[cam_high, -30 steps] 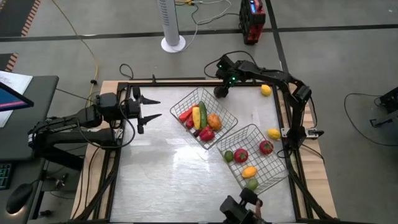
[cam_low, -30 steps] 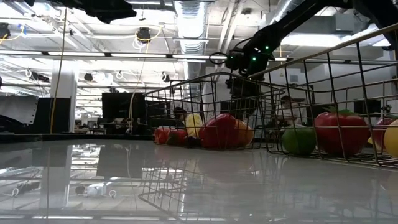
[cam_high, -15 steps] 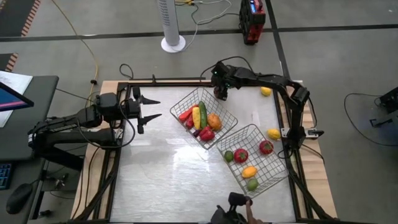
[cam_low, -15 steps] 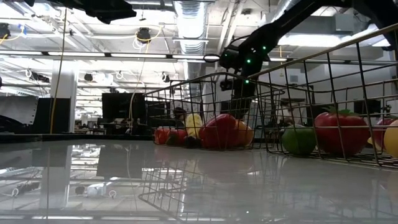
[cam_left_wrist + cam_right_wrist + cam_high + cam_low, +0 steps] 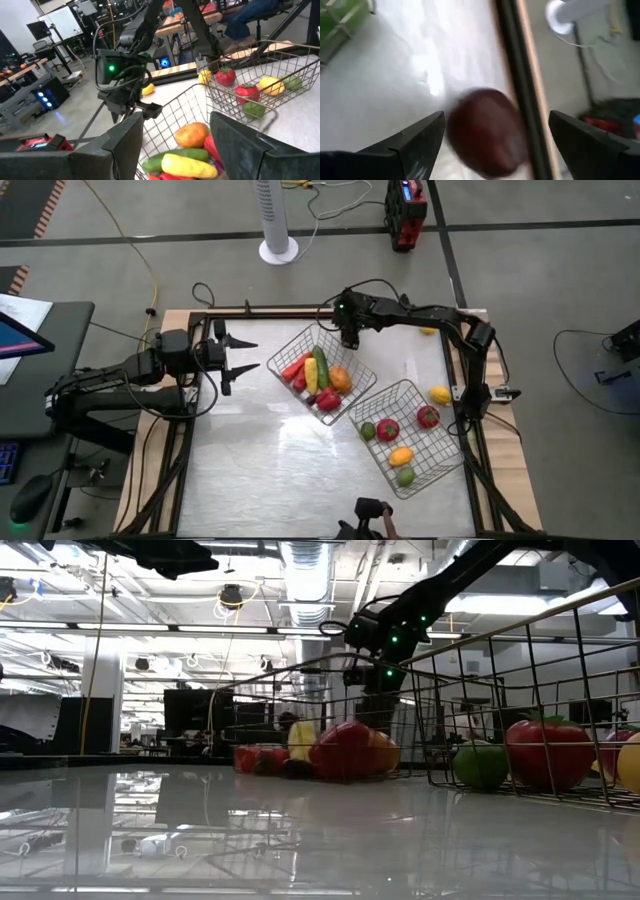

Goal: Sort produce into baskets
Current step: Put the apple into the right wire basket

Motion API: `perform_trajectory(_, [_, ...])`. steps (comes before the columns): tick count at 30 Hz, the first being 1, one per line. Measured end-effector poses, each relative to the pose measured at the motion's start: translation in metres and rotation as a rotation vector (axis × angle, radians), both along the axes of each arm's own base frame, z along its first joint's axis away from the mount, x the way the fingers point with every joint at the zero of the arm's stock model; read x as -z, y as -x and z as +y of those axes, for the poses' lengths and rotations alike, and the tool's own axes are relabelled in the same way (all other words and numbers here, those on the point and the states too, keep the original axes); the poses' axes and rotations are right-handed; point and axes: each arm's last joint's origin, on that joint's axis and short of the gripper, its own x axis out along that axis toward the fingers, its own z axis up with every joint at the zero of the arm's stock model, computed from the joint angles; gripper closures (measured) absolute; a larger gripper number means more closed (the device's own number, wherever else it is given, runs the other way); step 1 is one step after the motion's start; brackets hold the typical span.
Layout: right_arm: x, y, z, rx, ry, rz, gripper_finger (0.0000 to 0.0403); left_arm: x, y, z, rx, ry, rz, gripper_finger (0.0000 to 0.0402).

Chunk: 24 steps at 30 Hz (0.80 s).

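While wide open, right hand (image 5: 349, 338) hovers above dark-red produce (image 5: 487, 131).

The right gripper (image 5: 347, 332) has swung toward nine o'clock along the table's twelve o'clock edge, from beside the far corner of the vegetable basket (image 5: 300, 343) to right over that corner's rim. The basket itself has shifted with it: it now sits a little farther toward nine o'clock than a second ago, and its load, the yellow piece (image 5: 312, 370), the green cucumber (image 5: 322, 361), the orange piece (image 5: 341, 379) and the red pepper (image 5: 328, 398), has slid along with it. In the low view the basket's contents (image 5: 340, 750) likewise sit farther toward nine o'clock. At the table's six o'clock edge, the dark object (image 5: 370, 509) has drawn back toward the picture's border.
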Motion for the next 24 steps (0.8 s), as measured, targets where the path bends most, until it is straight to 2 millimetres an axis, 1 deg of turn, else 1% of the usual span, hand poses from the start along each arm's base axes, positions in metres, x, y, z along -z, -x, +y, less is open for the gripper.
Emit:
perform_trajectory(3, [0.0,-0.001,-0.001,-0.019,-0.068,-0.058,0.0019,0.0,0.0,0.0,0.0,0.0,0.0,0.0183])
perform_trajectory(9, [0.0,0.007,-0.013,0.004,-0.105,-0.104,0.0019,0.0,0.0,0.0,0.001,0.001,0.0,0.0183])
perform_trajectory(12, [0.004,0.007,-0.019,0.025,-0.112,-0.114,0.0019,0.0,0.0,0.0,0.001,0.001,0.004,0.0183])
perform_trajectory(16, [0.015,0.007,-0.024,0.039,-0.121,-0.105,0.0016,0.001,0.0,0.0,0.001,0.002,0.007,0.0183])
perform_trajectory(20, [0.025,0.008,-0.025,0.051,-0.127,-0.05,0.0005,0.001,0.0,0.0,0.002,-0.001,0.016,0.0183])
perform_trajectory(22, [0.031,0.009,-0.024,0.05,-0.138,-0.01,0.0007,0.002,0.0,0.0,0.002,-0.006,0.021,0.0183])
perform_trajectory(24, [0.032,0.01,-0.024,0.054,-0.125,0.013,0.0009,0.002,0.0,0.0,0.003,-0.011,0.023,0.0183])
